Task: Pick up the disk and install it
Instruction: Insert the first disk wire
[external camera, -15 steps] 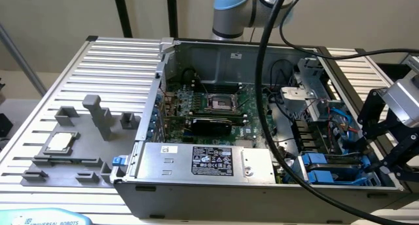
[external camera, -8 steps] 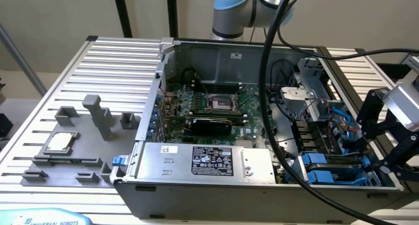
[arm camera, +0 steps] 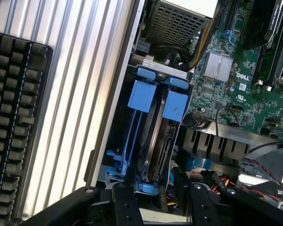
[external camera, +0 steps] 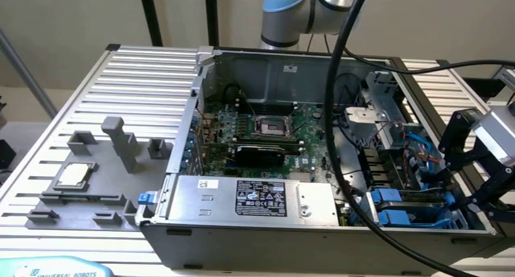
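I see the disk (arm camera: 155,137) standing edge-on in the drive bay of the computer case (external camera: 241,232), with my end effector (arm camera: 162,205) released, hovering just above. I judge it dense, rigid and shock-sensitive, best gripped across its blue-framed flat sides.

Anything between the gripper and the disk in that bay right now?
Nothing visible. The open gripper hangs over the disk, which sits on edge in its blue carrier; the cables lie off to one side.
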Controlling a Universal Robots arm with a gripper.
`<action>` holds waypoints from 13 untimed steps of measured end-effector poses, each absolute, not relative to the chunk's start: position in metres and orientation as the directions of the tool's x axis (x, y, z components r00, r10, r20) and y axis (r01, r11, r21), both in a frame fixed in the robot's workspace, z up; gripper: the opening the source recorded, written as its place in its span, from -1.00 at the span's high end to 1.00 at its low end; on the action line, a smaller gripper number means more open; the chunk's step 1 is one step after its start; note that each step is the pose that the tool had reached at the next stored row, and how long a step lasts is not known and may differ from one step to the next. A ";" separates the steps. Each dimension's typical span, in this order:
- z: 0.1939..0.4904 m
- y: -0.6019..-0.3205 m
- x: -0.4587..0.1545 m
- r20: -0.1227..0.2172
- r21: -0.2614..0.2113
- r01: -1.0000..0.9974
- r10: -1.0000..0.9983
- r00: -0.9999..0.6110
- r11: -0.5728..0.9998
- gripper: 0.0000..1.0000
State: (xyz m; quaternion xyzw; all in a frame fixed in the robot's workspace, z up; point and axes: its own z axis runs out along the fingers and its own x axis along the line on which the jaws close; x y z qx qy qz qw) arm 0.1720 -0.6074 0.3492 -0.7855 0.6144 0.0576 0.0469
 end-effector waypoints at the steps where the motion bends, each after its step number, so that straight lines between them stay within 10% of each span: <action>1: 0.349 -0.607 0.172 -0.151 -0.005 -0.970 -0.959 0.242 -0.244 0.10; 13: 0.343 -0.607 0.175 -0.175 -0.024 -0.959 -0.943 0.281 -0.282 0.29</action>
